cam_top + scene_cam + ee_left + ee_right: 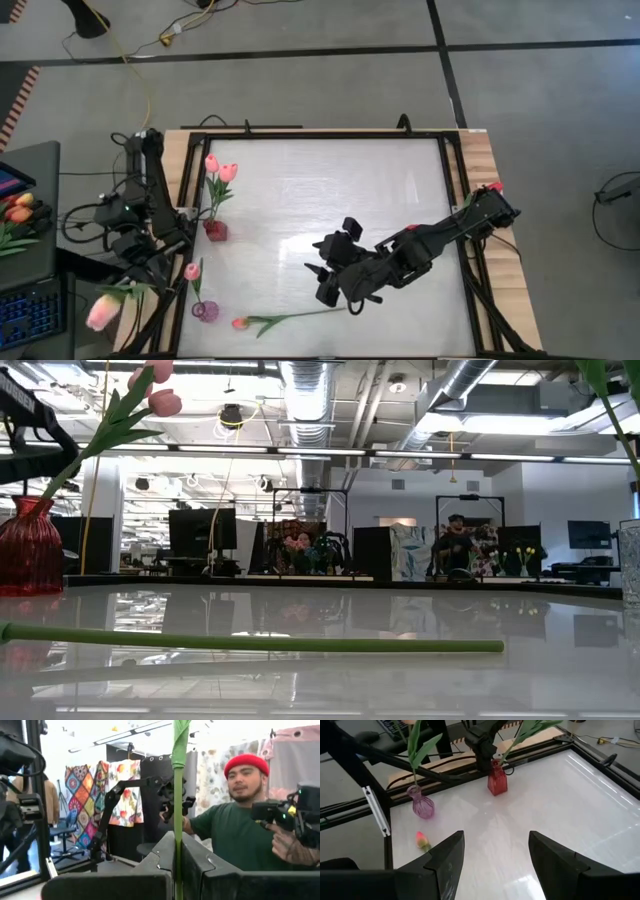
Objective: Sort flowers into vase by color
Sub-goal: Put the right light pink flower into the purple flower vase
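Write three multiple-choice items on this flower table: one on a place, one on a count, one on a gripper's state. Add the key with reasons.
1. Where is the loose pink-budded tulip with the long green stem?
A. in the red vase
B. flat on the white table
C. in the right gripper

2. How many pink buds rise from the red glass vase?
A. two
B. none
C. five

3. How is the right gripper?
A. shut on a stem
B. shut on nothing
C. open, holding nothing

Key: 1 B, it lies near the purple glass vase. 2 A, the high view shows two buds. 3 C, its fingers stand apart above the bare white table.
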Robot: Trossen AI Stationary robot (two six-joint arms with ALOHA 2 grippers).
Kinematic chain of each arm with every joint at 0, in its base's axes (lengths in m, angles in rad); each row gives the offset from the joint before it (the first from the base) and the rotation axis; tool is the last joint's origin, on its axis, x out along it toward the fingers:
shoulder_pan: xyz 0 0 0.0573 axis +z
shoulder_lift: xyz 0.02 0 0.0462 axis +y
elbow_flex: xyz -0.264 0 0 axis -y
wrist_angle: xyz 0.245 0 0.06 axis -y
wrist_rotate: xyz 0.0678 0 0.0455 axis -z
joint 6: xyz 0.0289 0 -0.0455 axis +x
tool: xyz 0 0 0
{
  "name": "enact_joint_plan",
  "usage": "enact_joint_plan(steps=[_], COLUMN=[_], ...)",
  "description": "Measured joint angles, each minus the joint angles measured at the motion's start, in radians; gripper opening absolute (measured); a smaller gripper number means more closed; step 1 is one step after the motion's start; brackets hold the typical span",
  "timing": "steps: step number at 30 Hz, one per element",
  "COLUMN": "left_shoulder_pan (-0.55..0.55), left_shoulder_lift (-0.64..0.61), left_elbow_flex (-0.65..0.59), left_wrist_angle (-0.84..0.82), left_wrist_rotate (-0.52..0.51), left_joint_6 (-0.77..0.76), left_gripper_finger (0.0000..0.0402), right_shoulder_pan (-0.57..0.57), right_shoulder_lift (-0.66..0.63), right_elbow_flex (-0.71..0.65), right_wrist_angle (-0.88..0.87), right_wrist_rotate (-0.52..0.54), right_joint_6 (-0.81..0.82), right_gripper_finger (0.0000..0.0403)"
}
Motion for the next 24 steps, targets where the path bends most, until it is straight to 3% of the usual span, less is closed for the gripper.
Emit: enact_joint_plan(steps=[11, 24], left_shoulder_pan=[-0.024, -0.024], left_shoulder_lift=[-0.002, 0.026], left_elbow_flex=[-0.173, -0.342], left_wrist_angle=[0.178, 0.505], left_wrist_rotate=[0.007, 0.030], left_joint_6=[0.056, 0.102], left_gripper_finger=[0.0000, 0.0000], right_shoulder_pan=[-0.020, -0.025], right_shoulder_lift=[0.000, 0.000], right_elbow_flex=[0.000, 0.000], right_wrist_angle=[0.011, 0.037], right_wrist_rotate=[-0.004, -0.005], right_joint_6=[0.008, 0.009], right_gripper_finger=[0.0248, 0.0248])
